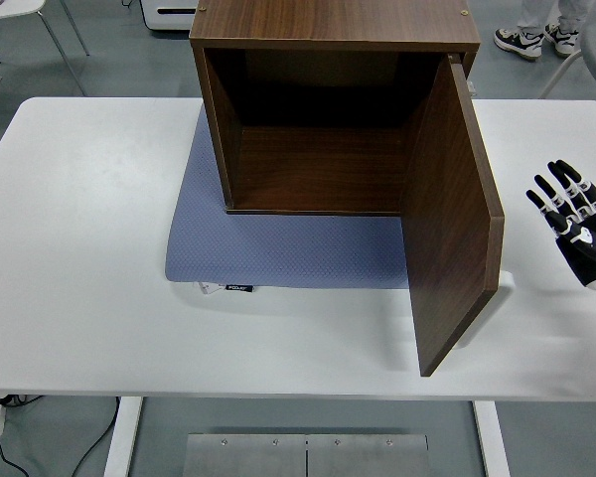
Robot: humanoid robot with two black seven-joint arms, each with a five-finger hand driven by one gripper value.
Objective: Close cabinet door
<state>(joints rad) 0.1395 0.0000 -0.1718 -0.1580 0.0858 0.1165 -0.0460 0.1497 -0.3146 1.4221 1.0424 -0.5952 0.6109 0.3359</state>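
I have the cabinet (318, 109) sitting toward the table's (79, 248) far edge, roughly midway between its left and right edges, on a blue-grey mat (278, 253) that I judge is there to stop it sliding when pushed. Its door (452, 219) is hinged on the right side and stands wide open, swung out toward the near edge, so the empty interior faces me. My right hand (573, 221) is over the table's right edge, well apart from the door, fingers straight and spread, holding nothing. That puts it on the door's outer face, where I judge a push leftward would swing it shut. The left arm is out of view. The tabletop is plain white; beyond it I see grey floor, chair legs and someone's shoes (536, 41).
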